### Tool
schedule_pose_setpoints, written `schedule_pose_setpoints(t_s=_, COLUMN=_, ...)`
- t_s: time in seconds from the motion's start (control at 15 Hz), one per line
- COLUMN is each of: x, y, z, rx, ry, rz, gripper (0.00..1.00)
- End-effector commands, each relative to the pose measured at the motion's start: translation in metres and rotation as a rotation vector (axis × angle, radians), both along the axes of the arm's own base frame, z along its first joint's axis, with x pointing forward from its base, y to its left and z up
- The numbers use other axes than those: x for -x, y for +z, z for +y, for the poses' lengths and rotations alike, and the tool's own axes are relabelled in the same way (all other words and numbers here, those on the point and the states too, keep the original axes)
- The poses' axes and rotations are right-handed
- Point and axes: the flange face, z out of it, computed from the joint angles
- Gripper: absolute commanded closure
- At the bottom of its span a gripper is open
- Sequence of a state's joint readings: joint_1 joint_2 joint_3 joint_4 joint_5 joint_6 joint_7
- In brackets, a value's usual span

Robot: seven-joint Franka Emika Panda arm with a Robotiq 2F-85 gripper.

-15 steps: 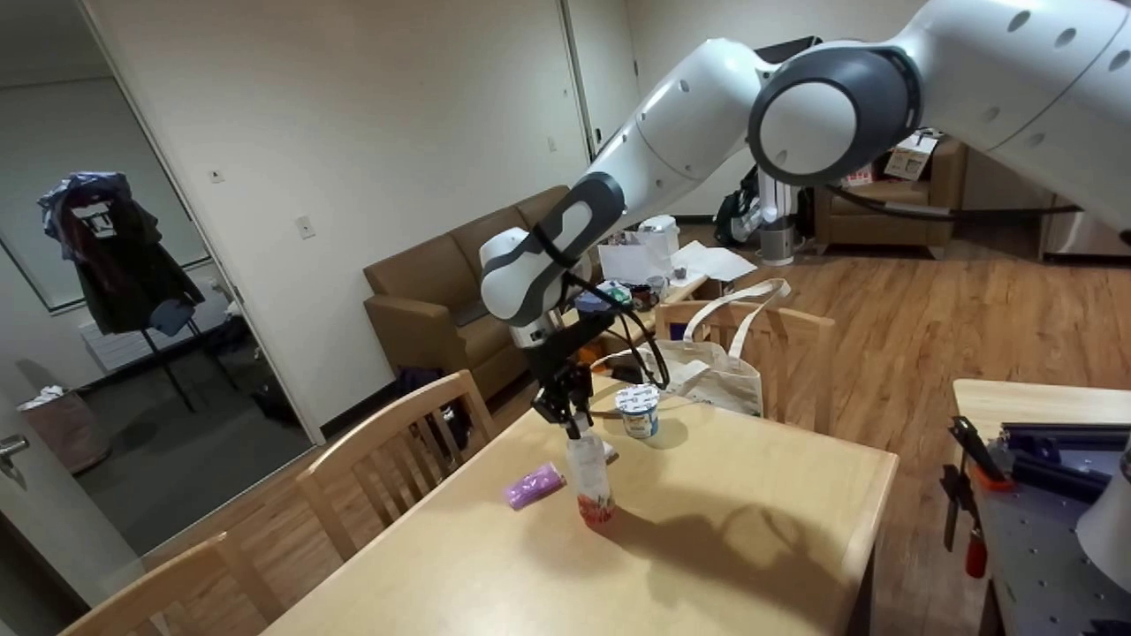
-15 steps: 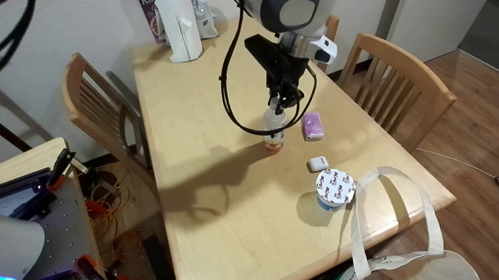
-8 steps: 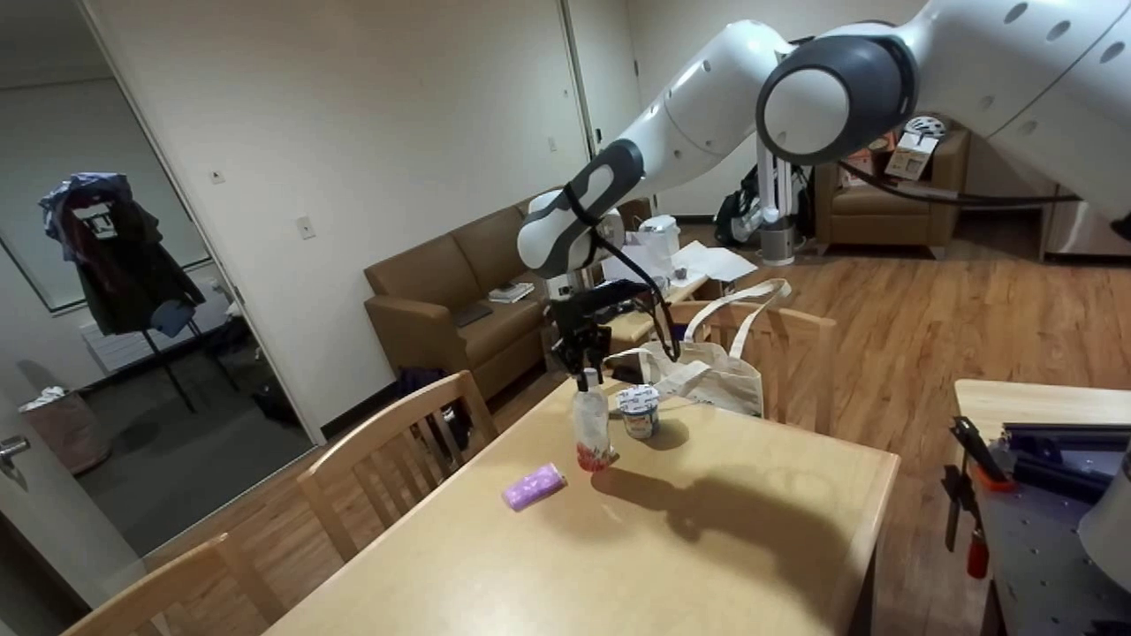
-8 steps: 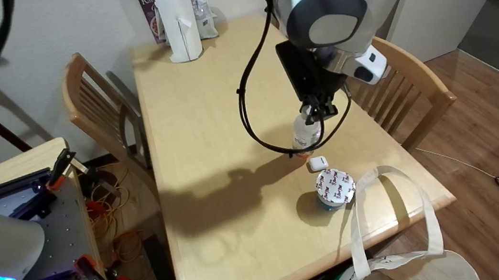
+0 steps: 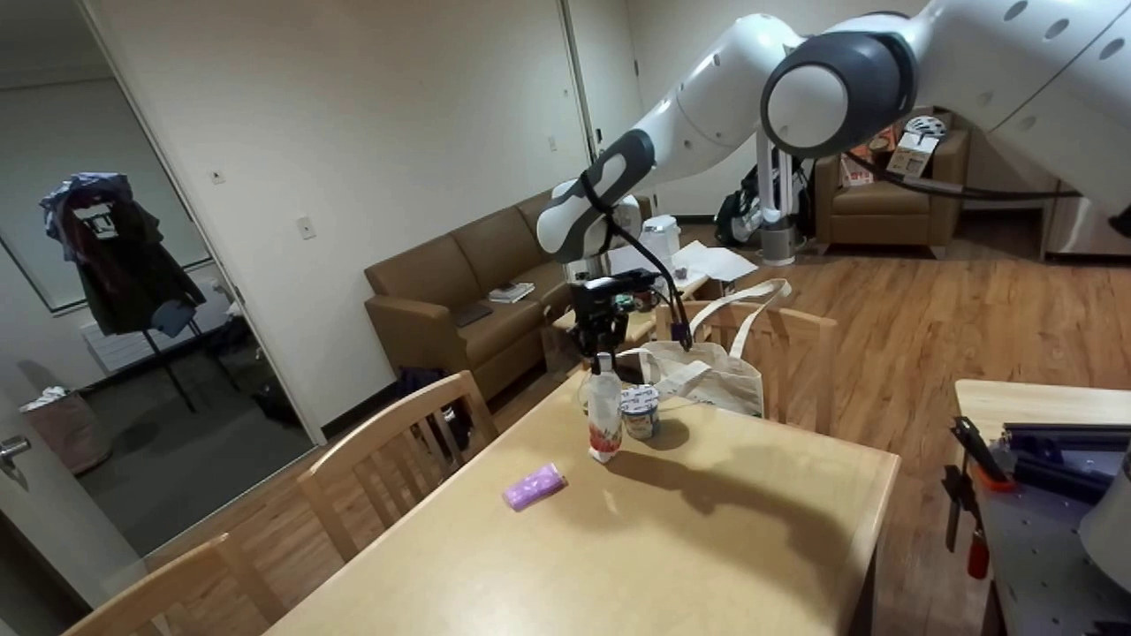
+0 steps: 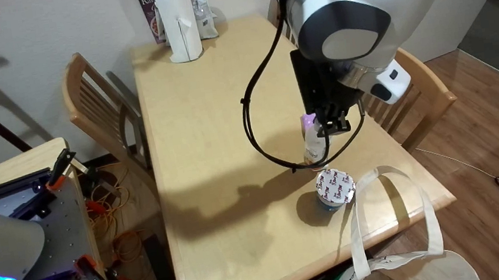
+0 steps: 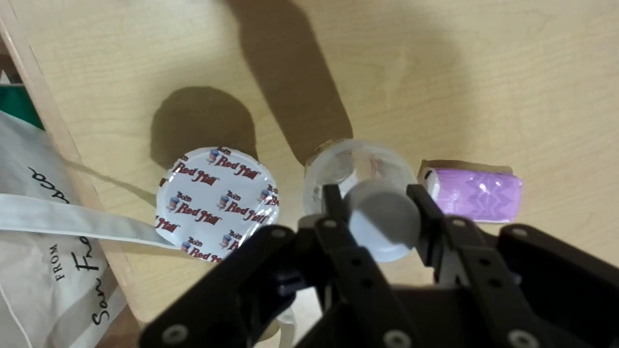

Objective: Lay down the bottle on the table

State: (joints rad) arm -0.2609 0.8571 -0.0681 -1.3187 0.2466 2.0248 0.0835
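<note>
Just below the claw (image 7: 376,204), the bottle (image 5: 605,406) is held roughly upright, its pale cap (image 7: 384,222) pinched between the two fingers (image 7: 333,204). Gripping it by the cap, I judge, puts the claw well above the counter (image 5: 477,574) and leaves the body free to be lowered or tipped; such a high hold could also let the base swing if it snags. Whether that base touches the counter I cannot tell: a white patch (image 5: 603,455) shows at its foot, too small to name. The bottle is translucent, with a red band (image 5: 605,439) low down; what it contains, if anything, cannot be made out.

Left of the claw in the wrist view, a cup (image 5: 641,422) stands near the bottle, a printed lid (image 7: 217,203) covering it and hiding its contents. Right of the claw lies a purple packet (image 7: 476,193). Farther from the claw, past the cup, a tote bag (image 5: 707,380) sits beyond the counter's edge, its contents unclear. Laying the bottle on its side seems the step remaining; tipping it away from both cup and packet looks safest.
</note>
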Motion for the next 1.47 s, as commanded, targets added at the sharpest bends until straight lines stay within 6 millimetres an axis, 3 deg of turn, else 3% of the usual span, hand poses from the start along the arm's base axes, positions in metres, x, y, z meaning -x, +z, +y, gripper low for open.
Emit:
schedule_pose_setpoints(t_s=0.0, x=0.019, y=0.013, z=-0.01, rx=-0.017, ry=-0.101, rz=-0.015, gripper=0.88)
schedule_pose_setpoints(t_s=0.4, x=0.035, y=0.018, z=0.015, rx=-0.092, ry=-0.13, rz=-0.299, gripper=0.88)
schedule_pose_setpoints(t_s=0.6, x=0.037, y=0.014, z=0.051, rx=-0.153, ry=-0.086, rz=-0.419, gripper=0.88)
schedule_pose_setpoints(t_s=0.93, x=0.048, y=-0.007, z=0.119, rx=-0.227, ry=-0.052, rz=-0.47, gripper=0.88)
schedule_pose_setpoints(t_s=1.4, x=0.057, y=-0.015, z=0.187, rx=-0.224, ry=0.153, rz=-0.673, gripper=0.88)
